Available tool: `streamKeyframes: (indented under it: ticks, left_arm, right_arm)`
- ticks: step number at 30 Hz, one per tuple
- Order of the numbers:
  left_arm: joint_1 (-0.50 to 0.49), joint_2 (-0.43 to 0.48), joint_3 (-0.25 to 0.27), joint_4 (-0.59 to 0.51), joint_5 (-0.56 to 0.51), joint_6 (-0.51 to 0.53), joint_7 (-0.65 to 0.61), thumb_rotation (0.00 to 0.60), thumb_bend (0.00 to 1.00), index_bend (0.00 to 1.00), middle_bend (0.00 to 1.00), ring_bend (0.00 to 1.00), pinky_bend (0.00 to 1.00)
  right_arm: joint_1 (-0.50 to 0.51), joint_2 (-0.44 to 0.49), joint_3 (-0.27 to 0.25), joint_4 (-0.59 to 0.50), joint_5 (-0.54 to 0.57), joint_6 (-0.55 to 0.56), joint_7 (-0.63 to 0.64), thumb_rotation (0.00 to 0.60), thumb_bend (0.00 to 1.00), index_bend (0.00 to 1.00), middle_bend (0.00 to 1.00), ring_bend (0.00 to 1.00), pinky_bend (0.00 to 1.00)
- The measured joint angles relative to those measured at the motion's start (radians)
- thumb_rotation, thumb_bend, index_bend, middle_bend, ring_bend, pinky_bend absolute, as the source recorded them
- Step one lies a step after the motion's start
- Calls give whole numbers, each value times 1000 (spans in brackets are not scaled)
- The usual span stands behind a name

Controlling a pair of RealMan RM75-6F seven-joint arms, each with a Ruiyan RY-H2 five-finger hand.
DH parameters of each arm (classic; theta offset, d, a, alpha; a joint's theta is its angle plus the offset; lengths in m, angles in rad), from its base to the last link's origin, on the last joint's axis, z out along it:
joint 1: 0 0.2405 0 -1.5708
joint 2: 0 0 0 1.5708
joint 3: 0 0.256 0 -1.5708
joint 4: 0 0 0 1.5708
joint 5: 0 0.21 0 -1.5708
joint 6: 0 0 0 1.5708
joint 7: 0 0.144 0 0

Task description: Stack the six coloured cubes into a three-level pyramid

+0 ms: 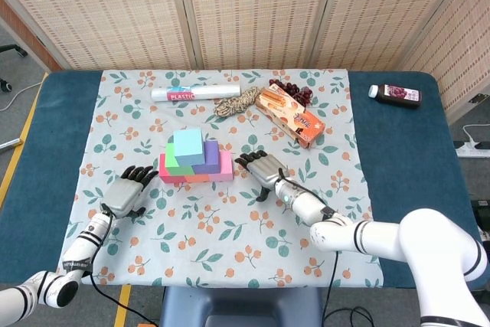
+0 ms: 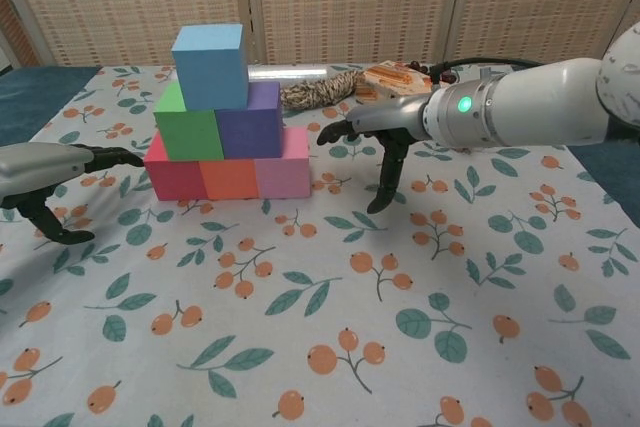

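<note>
Tablecloth (image 1: 191,212) bears pyramid (image 2: 227,117) between both hands' spread fingers (image 2: 335,132).

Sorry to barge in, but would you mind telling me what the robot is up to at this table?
It is stacking coloured cubes into a pyramid, and the stack looks complete: red cube, orange cube and pink cube at the bottom, green cube and purple cube above, blue cube on top. The left hand and right hand sit open on either side, touching nothing.
</note>
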Motion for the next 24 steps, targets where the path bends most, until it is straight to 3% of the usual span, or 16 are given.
streamKeyframes:
  ticks: [5, 11, 17, 24]
  left_arm:
    - [22, 31, -2, -26, -4, 29, -18, 600, 305, 0, 0, 0, 1]
    - [81, 112, -5, -75, 2, 122, -65, 600, 307, 0, 0, 0, 2]
    - [182, 226, -8, -122, 5, 256, -132, 600, 307, 0, 0, 0, 2]
    - [296, 299, -6, -152, 3, 393, -191, 600, 308, 0, 0, 0, 3]
  right_arm:
    - [-19, 62, -4, -66, 5, 37, -3, 600, 35, 0, 0, 0, 0]
    - [-79, 225, -10, -238, -16, 147, 2, 600, 34, 0, 0, 0, 0]
    - [-230, 410, -35, -423, -107, 368, 32, 600, 35, 0, 0, 0, 0]
    - [-492, 545, -99, -516, -351, 663, 109, 600, 36, 0, 0, 0, 0]
